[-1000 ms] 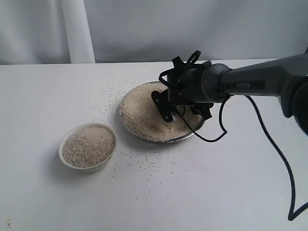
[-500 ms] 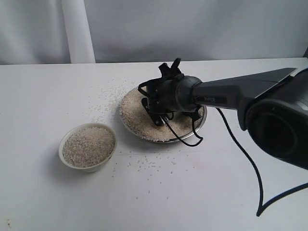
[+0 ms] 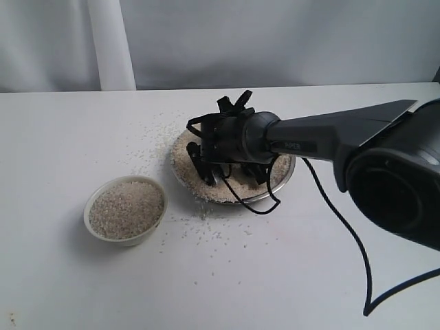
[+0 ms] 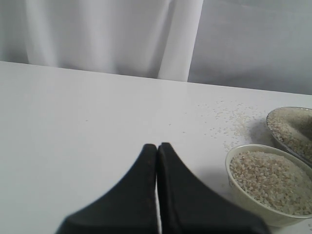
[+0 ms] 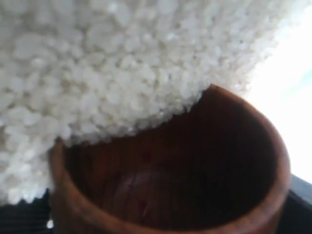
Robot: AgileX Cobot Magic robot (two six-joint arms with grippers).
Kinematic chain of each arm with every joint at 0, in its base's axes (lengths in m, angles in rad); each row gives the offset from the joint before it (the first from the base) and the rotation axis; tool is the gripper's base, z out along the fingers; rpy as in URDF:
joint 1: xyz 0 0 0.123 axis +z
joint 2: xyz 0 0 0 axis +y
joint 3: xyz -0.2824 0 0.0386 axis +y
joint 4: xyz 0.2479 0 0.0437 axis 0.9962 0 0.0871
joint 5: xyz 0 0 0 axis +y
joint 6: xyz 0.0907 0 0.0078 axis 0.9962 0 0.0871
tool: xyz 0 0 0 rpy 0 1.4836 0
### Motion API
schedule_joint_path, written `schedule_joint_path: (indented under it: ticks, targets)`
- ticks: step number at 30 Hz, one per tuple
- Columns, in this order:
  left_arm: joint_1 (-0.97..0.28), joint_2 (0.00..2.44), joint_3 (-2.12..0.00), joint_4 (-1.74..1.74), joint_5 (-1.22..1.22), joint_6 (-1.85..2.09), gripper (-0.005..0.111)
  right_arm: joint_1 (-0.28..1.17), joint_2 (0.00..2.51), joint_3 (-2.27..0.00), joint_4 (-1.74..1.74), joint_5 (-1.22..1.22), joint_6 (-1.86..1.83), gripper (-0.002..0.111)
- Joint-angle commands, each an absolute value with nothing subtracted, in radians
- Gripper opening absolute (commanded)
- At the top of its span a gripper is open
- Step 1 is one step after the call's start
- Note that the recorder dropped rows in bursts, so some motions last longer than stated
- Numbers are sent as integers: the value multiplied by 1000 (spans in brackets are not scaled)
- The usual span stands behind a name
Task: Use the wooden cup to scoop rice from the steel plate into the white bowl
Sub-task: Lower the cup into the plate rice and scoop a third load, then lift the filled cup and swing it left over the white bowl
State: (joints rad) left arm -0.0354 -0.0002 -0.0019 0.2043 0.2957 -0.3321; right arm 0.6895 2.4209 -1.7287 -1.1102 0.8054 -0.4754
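My right gripper [image 3: 227, 170] hangs low over the left half of the steel plate [image 3: 287, 175], shut on the wooden cup [image 5: 273, 165]. In the right wrist view the cup lies tilted with its dark mouth pressed against the heap of rice [image 5: 122, 63]; inside it no grains show. The arm hides the cup in the exterior view. Rice [image 3: 184, 161] covers the plate. The white bowl [image 3: 137, 239], to the plate's front left, is nearly full of rice [image 3: 126, 208]. My left gripper [image 4: 157, 147] is shut and empty over bare table, short of the bowl [image 4: 248, 200] and plate [image 4: 285, 109].
Loose grains [image 3: 148, 141] lie scattered on the white table [image 3: 62, 137] behind the bowl and in front of the plate [image 3: 213, 237]. The right arm's black cable [image 3: 344, 227] loops over the table at the right. A white curtain [image 3: 110, 41] hangs behind.
My right gripper has swept the cup leftward across the plate, from the middle of the rice toward its left rim. The bowl and the left gripper have not moved.
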Motion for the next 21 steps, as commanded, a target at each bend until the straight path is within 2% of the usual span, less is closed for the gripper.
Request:
schedule_joint_path:
  ticks: [1,10,21]
  targets:
    - [-41,0,0,199,287,-336,0,650,2434,-1725,-903,720,-433,0]
    - [-41,0,0,199,287,-336,0,609,2401,-1723,-604,545,-448,0]
    - [-41,0,0,199,287,-336,0,578,2317,-1723,-397,480,-465,0]
